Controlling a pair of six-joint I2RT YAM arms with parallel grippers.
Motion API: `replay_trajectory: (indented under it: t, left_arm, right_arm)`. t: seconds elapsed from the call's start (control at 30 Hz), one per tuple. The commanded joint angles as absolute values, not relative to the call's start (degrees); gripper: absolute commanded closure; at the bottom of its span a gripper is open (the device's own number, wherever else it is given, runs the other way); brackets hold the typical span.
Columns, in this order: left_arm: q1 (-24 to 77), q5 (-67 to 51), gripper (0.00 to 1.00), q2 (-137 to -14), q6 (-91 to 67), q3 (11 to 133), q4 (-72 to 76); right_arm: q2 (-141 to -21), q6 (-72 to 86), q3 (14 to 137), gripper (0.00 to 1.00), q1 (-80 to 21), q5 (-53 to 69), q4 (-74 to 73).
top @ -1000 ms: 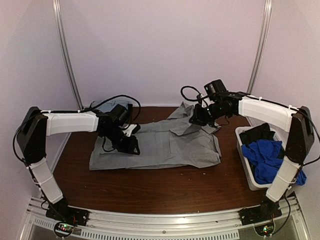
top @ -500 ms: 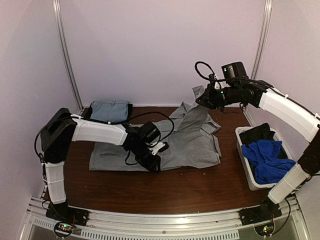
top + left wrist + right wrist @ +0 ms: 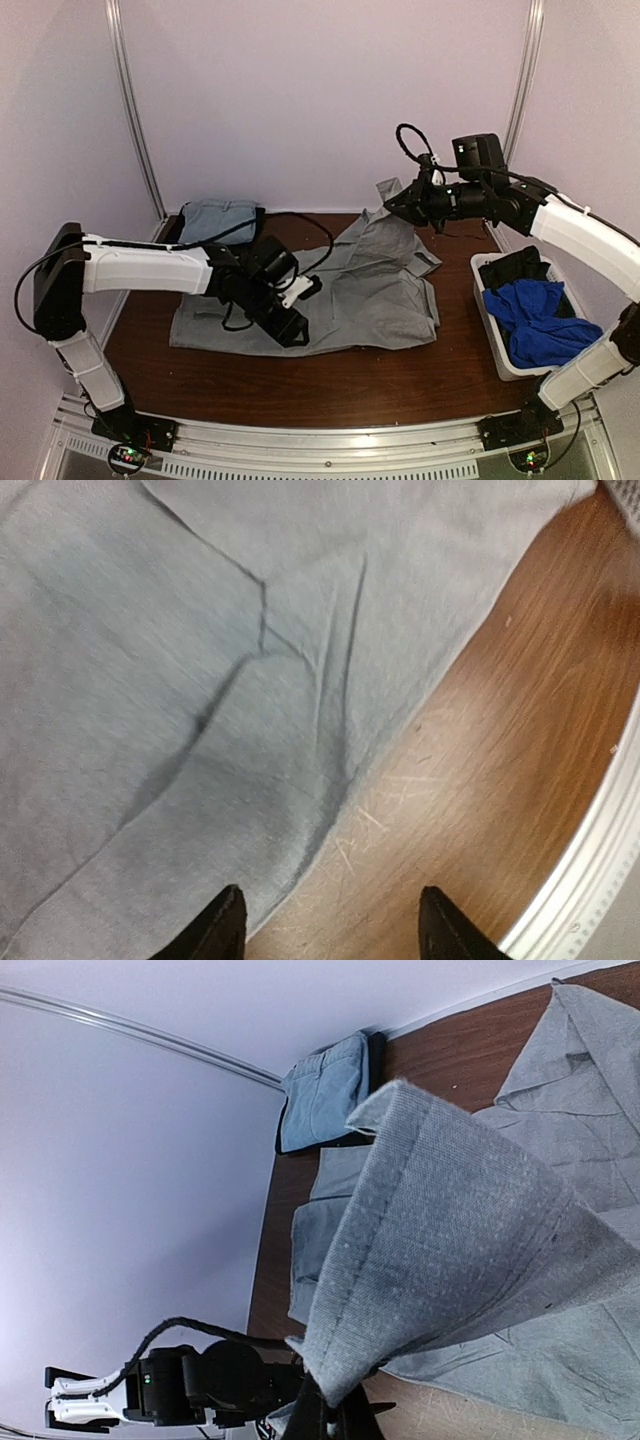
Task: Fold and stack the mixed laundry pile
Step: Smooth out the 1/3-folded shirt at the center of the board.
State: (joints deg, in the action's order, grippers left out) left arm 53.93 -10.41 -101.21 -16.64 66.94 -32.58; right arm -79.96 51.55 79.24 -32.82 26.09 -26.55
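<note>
Versus a second ago: right gripper [image 3: 393, 207] up off the cloth surface and now well above the table, pinched tight on a corner of the light grey cloth garment [image 3: 375, 285], drawing that corner into a raised peak with the rest trailing down to the wood. Hemmed fold seen clamped between the fingertips in the right wrist view. Left gripper [image 3: 296, 332] shifted forward and rightward to the garment's near hem, elbow swung back left versus half a second ago. Claw spread wide, one fingertip [image 3: 225, 925] over grey cloth, the other over bare wood; touching the cloth or not, cannot tell. Remainder of garment flat across mid-table, near hem roughly parallel to the front rail, with a bare strip of brown wooden table [image 3: 330, 385] between hem and rail. Folded pale blue-grey garment [image 3: 218, 218] at back left corner. White rectangular plastic bin [image 3: 487, 318] at right edge, holding royal-blue cloth piece [image 3: 540, 322] and dark green-black cloth piece [image 3: 516, 268]; narrow gap of wood between garment and bin.
</note>
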Motion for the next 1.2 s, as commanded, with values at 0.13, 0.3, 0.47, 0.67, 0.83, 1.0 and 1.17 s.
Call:
replay_trajectory:
  t: [0.13,0.3,0.47,0.67,0.83,1.0,1.17]
  left_arm:
    - [38.2,-15.5,0.27,-86.5,-31.1,65.8,-21.5]
    - [29.8,-13.9,0.24,-82.1,-36.8,62.3,-24.2]
    - [22.1,-16.0,0.24,-74.8,-38.5,55.2,-24.5]
    - [16.2,-16.0,0.23,-70.2,-37.3,50.8,-29.3]
    - [14.2,-15.4,0.22,-69.3,-36.0,48.7,-31.0]
    - [12.0,-14.7,0.15,-67.6,-35.8,47.6,-32.0]
    - [11.9,-16.2,0.13,-69.1,-32.7,48.1,-32.8]
  right_arm:
    - [-89.0,59.1,78.9,1.0,-38.9,24.5,1.1]
    - [-98.3,60.5,82.4,1.0,-43.0,22.7,12.2]
    - [-106.5,61.6,84.0,1.0,-47.8,19.7,20.3]
    - [-119.7,62.9,92.2,1.0,-54.2,21.7,23.3]
    - [-127.7,61.2,101.9,0.75,-56.7,28.4,18.7]
    - [-121.7,47.7,102.5,0.23,-55.7,31.9,-0.9]
    - [-105.7,37.9,90.2,0.19,-51.8,28.9,-18.8]
